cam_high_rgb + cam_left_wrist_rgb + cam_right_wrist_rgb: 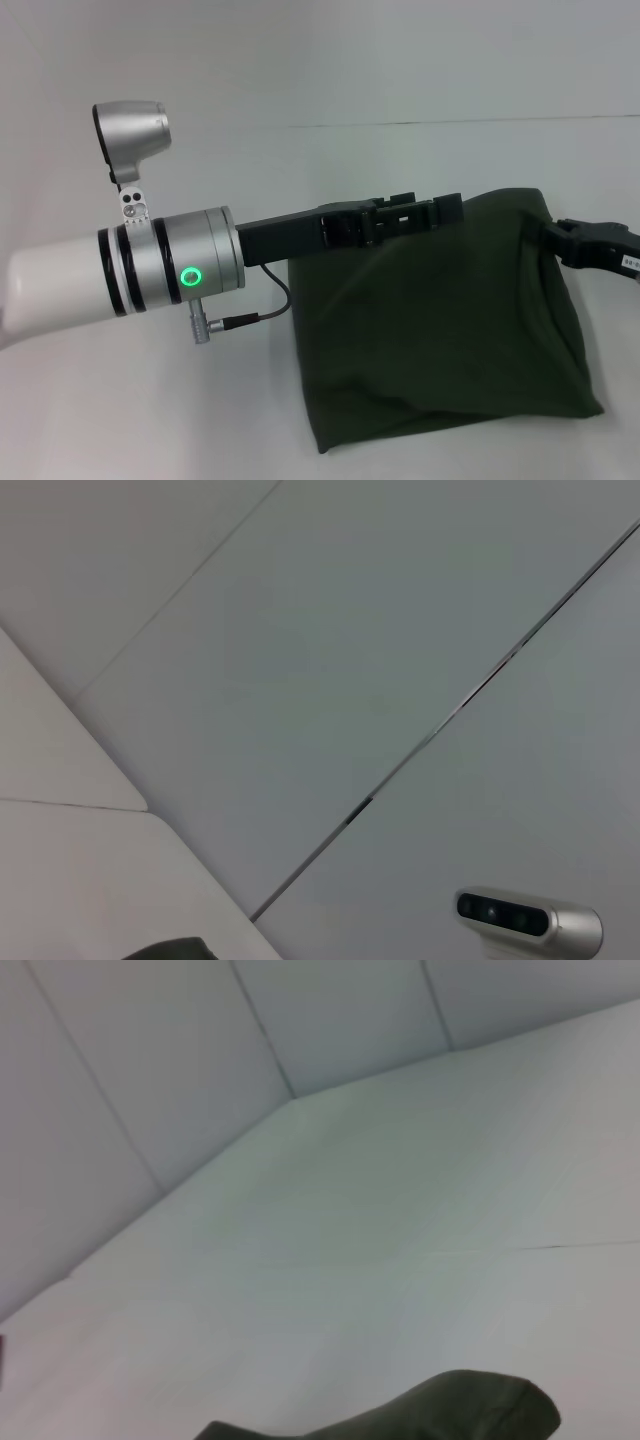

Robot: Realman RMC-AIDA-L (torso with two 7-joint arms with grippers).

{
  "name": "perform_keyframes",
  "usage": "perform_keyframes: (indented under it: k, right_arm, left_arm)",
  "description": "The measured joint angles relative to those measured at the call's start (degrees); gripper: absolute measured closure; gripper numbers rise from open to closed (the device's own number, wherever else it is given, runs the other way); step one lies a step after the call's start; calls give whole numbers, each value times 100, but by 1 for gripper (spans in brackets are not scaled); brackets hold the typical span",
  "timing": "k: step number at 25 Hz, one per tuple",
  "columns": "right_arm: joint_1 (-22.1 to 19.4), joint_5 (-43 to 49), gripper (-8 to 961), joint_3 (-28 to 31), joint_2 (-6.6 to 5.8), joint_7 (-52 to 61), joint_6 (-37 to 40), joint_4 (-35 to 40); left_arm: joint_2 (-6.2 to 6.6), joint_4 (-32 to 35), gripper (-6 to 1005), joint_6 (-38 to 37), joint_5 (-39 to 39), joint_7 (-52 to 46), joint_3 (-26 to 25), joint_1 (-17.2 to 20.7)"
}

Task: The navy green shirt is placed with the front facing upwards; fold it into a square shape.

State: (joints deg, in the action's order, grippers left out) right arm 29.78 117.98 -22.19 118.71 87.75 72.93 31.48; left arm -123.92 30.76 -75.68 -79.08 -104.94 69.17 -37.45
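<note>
shirt (440,330) folded; left arm (120,270) crosses it.

White table (420,80) with a thin seam (470,122) toward 12 o'clock; grey wall panels (300,660) (dark joints between) behind.

No lettering can be read anywhere. A small white label (629,263) sits on the right arm near the frame's edge, but its print is too small to make out.

Lab: bare white table (420,60), panelled walls (300,660)
</note>
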Motion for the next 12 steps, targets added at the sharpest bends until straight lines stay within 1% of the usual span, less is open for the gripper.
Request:
perform_keyframes:
  k: [3, 7, 12]
  right_arm:
    - [48, 28, 865, -35, 16, 57, -286, -26]
    - [42, 31, 866, -75, 78, -134, -570, -86]
    - [193, -71, 866, -83, 83, -226, -471, -154]
  left_arm:
    - [0, 0, 33, -23, 2, 0, 0, 4]
    - [0, 0, 33, -62, 7, 0, 0, 11]
    - [0, 0, 33, -53, 16, 0, 0, 11]
